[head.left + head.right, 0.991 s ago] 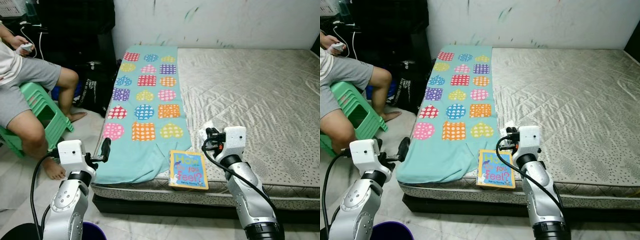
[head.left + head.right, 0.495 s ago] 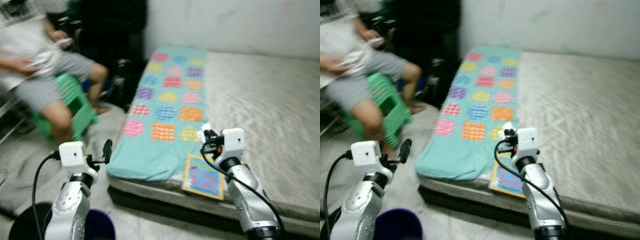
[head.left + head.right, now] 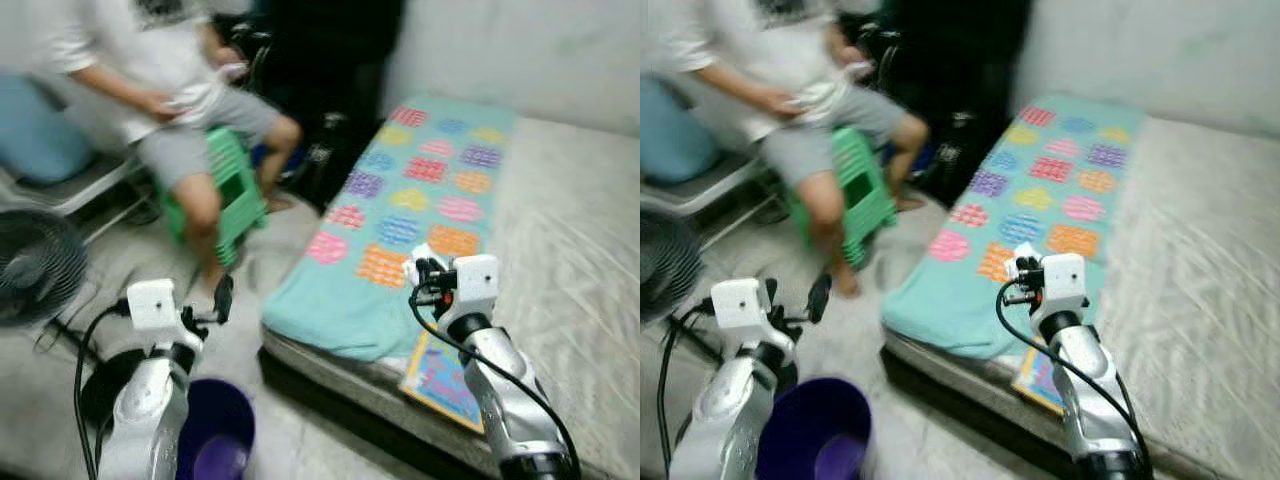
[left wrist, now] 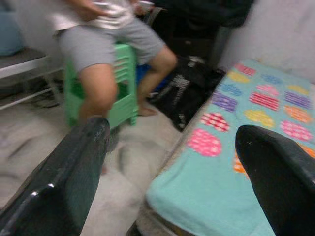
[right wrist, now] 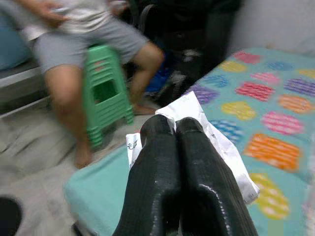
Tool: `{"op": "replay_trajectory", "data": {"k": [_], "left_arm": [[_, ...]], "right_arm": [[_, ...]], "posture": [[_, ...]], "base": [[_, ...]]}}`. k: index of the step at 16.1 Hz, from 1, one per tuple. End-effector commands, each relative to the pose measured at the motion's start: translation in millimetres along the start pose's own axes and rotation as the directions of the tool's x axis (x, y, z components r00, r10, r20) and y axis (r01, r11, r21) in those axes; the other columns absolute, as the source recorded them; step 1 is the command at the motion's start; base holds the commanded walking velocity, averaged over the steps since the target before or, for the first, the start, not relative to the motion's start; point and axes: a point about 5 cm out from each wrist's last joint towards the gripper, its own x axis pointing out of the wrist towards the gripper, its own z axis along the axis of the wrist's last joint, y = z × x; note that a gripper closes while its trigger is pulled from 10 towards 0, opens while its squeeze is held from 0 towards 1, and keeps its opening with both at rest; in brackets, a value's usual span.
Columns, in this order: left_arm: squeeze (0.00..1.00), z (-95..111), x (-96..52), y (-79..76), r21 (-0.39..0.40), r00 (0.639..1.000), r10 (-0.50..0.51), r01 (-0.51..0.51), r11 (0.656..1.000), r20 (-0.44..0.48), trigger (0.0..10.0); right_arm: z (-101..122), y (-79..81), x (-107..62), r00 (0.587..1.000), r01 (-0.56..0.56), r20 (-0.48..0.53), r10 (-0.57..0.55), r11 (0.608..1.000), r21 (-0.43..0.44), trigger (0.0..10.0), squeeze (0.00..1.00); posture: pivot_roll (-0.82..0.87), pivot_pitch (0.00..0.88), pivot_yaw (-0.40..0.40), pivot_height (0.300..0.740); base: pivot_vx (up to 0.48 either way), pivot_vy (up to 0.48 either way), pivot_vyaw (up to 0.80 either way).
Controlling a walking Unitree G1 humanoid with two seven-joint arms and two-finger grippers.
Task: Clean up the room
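Room: blurred bedroom; grey mattress (image 3: 570, 250) with a teal patterned cloth (image 3: 400, 240) along its left side; person (image 3: 160, 90) seated on a green stool (image 3: 235, 195)
Floor: purple bin (image 3: 815, 435) below the left arm; fan (image 3: 35, 265) far left
Right gripper (image 5: 174, 125): raised over the cloth's edge; jaws pressed together, pinching crumpled white paper (image 5: 216, 140), which sticks out past both fingertips
Left gripper (image 4: 172, 147): above the floor; fingers spread wide, nothing between them
Book (image 3: 440, 385): flat on the mattress edge, under the right arm

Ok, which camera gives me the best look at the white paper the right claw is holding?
The right wrist view: the white paper sits crumpled between the shut fingers of the right claw, close and fairly sharp. In both eye views it is just a small, blurred white scrap at the claw tips.
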Motion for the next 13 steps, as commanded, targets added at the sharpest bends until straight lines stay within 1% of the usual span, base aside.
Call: {"op": "replay_trajectory", "data": {"k": [1, 4, 5, 13], "left_arm": [[0.00, 1.0, -1.9, 6.9, 0.018, 1.000, 0.022, -0.022, 1.000, -0.003, 10.0], [0.00, 1.1, -2.7, 8.1, 0.021, 1.000, 0.026, -0.026, 0.999, -0.002, 10.0], [0.00, 1.5, -3.2, 9.4, 0.034, 0.999, 0.033, -0.033, 0.999, 0.001, 10.0], [0.00, 2.0, -3.1, 9.5, 0.033, 0.999, 0.032, -0.032, 0.999, 0.004, 10.0]], "right_arm": [[4.3, 7.5, 2.1, 1.000, -0.027, 0.015, 0.027, 1.000, 0.008, 10.0, 0.00], [4.2, 8.0, 2.2, 0.999, -0.034, 0.015, 0.034, 0.999, 0.007, 10.0, 0.00], [4.1, 8.7, 2.4, 0.999, -0.040, 0.015, 0.040, 0.999, 0.007, 10.0, 0.00], [5.0, 12.0, 3.9, 0.998, -0.062, 0.017, 0.061, 0.998, 0.005, 10.0, 0.00]], "posture": [[-0.12, 0.000, 0.031, 0.740], [-0.12, 0.000, 0.031, 0.740], [-0.12, 0.000, 0.031, 0.740], [-0.11, 0.000, 0.027, 0.740]], "base": [[0.000, 0.000, 0.80], [0.000, 0.000, 0.80], [0.000, 0.000, 0.80], [0.000, 0.000, 0.80]]}}
